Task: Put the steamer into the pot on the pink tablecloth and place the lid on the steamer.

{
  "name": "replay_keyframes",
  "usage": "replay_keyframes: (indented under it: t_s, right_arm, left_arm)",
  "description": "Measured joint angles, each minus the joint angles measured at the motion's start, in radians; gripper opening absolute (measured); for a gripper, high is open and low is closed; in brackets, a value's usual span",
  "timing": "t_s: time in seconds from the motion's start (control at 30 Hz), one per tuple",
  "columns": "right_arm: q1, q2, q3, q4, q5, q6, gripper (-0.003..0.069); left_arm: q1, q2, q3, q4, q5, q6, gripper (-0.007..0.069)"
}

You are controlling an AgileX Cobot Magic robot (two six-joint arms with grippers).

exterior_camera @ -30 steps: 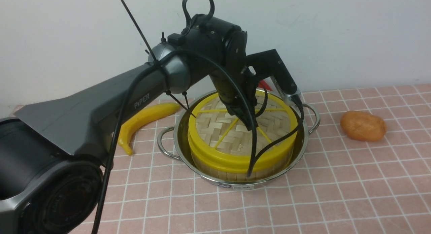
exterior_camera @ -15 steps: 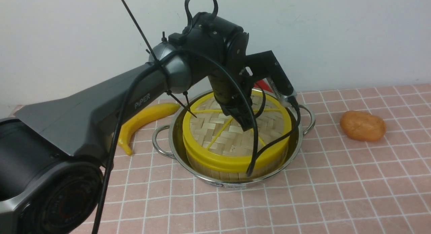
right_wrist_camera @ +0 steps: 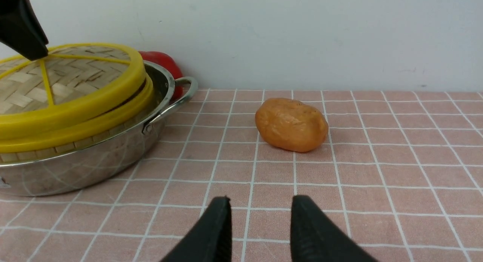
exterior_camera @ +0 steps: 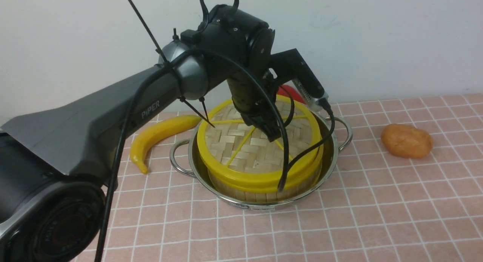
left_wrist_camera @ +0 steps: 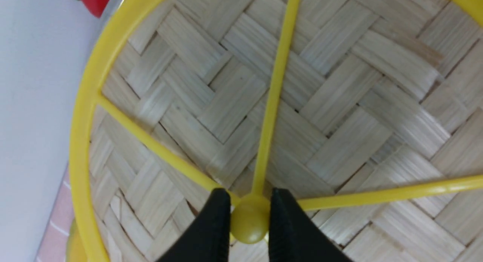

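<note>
The pot [exterior_camera: 329,167] stands on the pink tablecloth [exterior_camera: 377,201] with the steamer [exterior_camera: 260,196] inside it. The lid [exterior_camera: 249,149] lies on the steamer, tilted. In the right wrist view a gap shows between the lid [right_wrist_camera: 75,81] and the steamer's rim [right_wrist_camera: 56,147] above the pot [right_wrist_camera: 94,167]. My left gripper [exterior_camera: 269,132] is above the lid's middle. It is shut on the lid's yellow hub [left_wrist_camera: 249,222], between the fingertips [left_wrist_camera: 220,216]. My right gripper [right_wrist_camera: 260,213] is open and empty, low over the cloth to the right of the pot. It is out of the front view.
A yellow banana [exterior_camera: 158,135] lies left of the pot. An orange potato-like lump [exterior_camera: 406,140] lies to the right and also shows in the right wrist view [right_wrist_camera: 291,124]. A red object [exterior_camera: 292,93] sits behind the pot, against the white wall.
My left arm has moved left and slightly up with the lid's hub in its grip. The pot, steamer and lid have shifted left, and the lid now sits more tilted.
</note>
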Motion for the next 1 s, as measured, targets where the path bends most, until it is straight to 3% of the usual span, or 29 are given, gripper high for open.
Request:
replay_keyframes:
  t_s: [0.43, 1.0]
  right_arm:
    - [0.000, 0.000, 0.000, 0.000, 0.000, 0.000, 0.0242]
    - [0.000, 0.000, 0.000, 0.000, 0.000, 0.000, 0.0242]
  left_arm:
    - [0.002, 0.009, 0.000, -0.086, -0.039, 0.056, 0.0117]
    - [0.010, 0.013, 0.000, -0.068, -0.042, 0.003, 0.0117]
